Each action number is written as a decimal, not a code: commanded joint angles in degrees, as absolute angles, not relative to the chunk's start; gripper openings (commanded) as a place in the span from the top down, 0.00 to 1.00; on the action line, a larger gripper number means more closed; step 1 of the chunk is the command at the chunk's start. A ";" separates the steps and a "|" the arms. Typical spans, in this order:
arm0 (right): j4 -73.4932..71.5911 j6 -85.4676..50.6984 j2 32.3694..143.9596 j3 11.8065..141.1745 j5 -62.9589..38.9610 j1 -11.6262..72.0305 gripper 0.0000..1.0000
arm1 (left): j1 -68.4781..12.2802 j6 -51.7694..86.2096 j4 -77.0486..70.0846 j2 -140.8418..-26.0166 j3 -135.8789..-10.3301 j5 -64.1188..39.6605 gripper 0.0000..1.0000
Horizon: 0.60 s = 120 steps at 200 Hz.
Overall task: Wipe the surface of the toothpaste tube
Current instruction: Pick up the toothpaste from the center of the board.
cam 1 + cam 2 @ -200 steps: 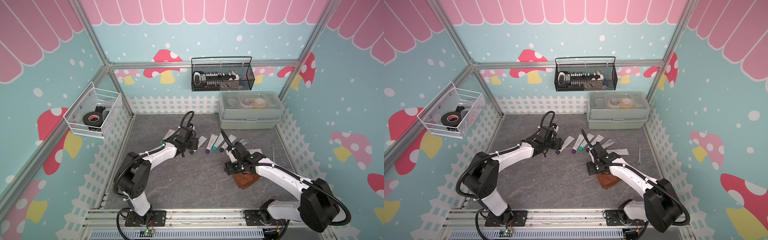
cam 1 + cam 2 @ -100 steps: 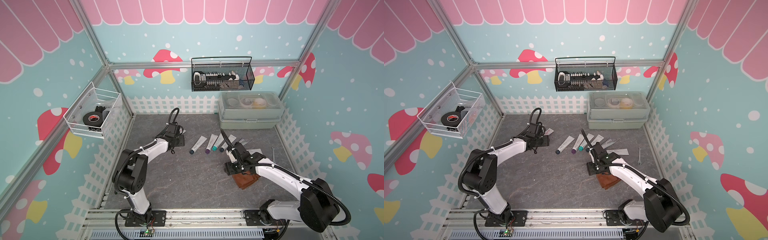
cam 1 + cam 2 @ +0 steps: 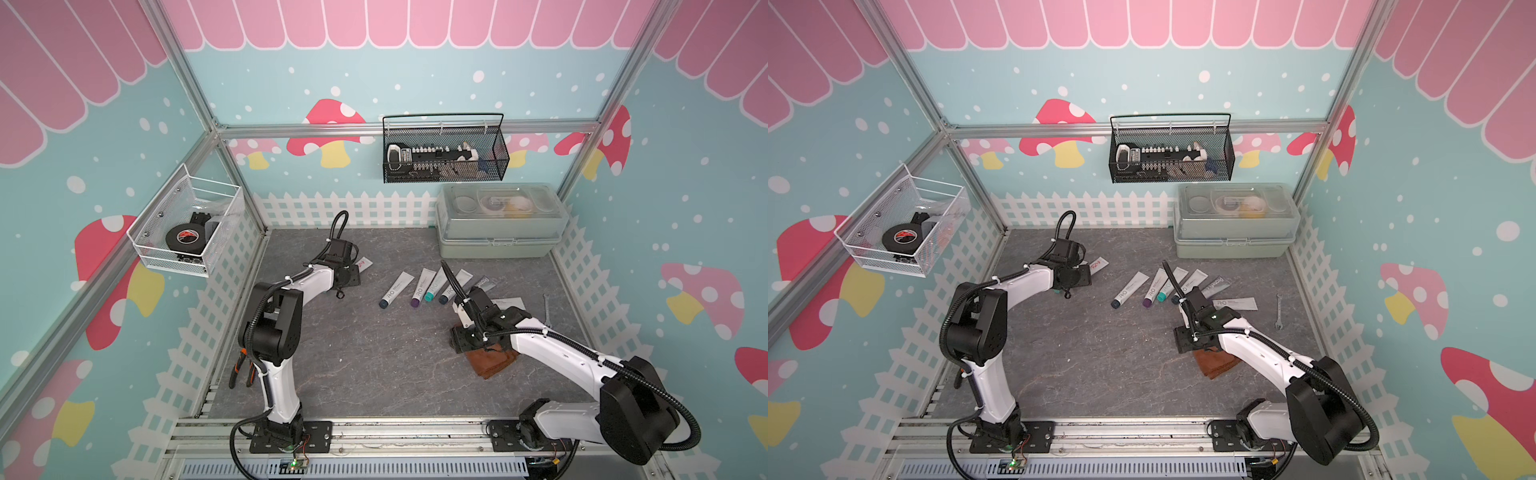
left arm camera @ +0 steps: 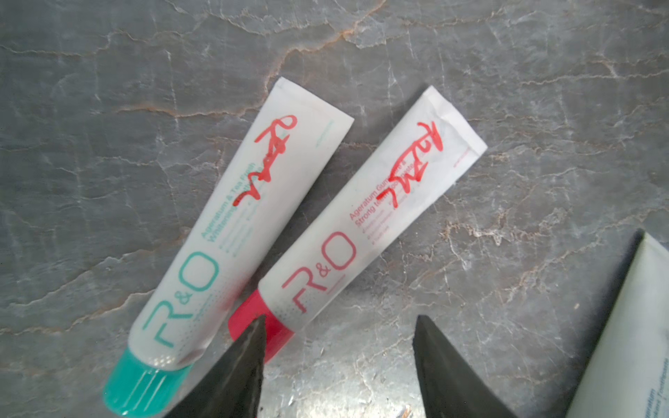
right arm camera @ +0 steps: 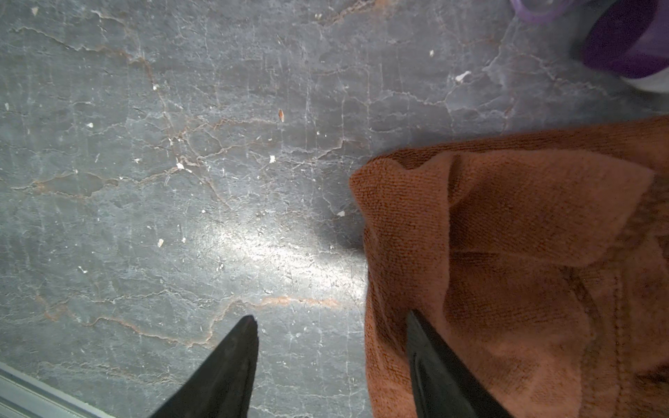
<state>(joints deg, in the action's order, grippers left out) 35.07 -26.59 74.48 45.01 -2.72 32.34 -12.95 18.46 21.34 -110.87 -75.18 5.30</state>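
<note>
**A:** Where do we reckon we are? Looks like pre-wipe setup to us. Our left gripper (image 4: 340, 320) hangs over the teal-capped tube (image 4: 231, 231) and the red-capped tube (image 4: 362, 217), which lie side by side on the table (image 4: 108, 108), both scrawled with red marker. Jaws apart, nothing between them.

**B:** Agreed, the scribbles look untouched. Our right gripper (image 5: 330, 316) is spread too and empty, one finger (image 5: 441, 380) over the edge of the brown cloth (image 5: 506, 253), the other over bare table. The cloth lies well apart from those two, past the row of tubes (image 3: 434, 284) mid-table.

**A:** So next we'd want the right jaws straddling a cloth fold and closing, while the left pins one tube. Which tube, we can't tell.

**B:** The red cap sits right by a fingertip, so that's our guess.
</note>
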 commanded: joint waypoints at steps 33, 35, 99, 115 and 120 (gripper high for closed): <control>35.02 -25.85 73.59 44.21 -3.59 32.53 0.35 | -11.78 17.89 25.48 -114.29 -80.12 6.18 0.36; 35.06 -25.91 73.66 44.21 -3.60 32.54 0.35 | -11.82 17.74 25.55 -114.40 -80.26 6.25 0.36; 35.13 -25.97 73.47 44.12 -3.44 32.52 0.35 | -11.86 16.56 31.53 -119.17 -86.35 3.38 0.36; 35.12 -25.84 73.69 44.21 -3.49 32.59 0.36 | -12.41 16.45 32.71 -119.76 -86.81 2.27 0.38; 35.14 -25.91 73.81 44.29 -3.46 32.58 0.36 | -12.70 16.41 33.20 -120.01 -87.21 2.34 0.38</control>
<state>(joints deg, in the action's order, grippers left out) 35.07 -26.59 74.48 45.01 -3.11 32.34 -12.05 17.10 29.28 -118.54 -85.03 4.08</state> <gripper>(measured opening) 0.645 0.629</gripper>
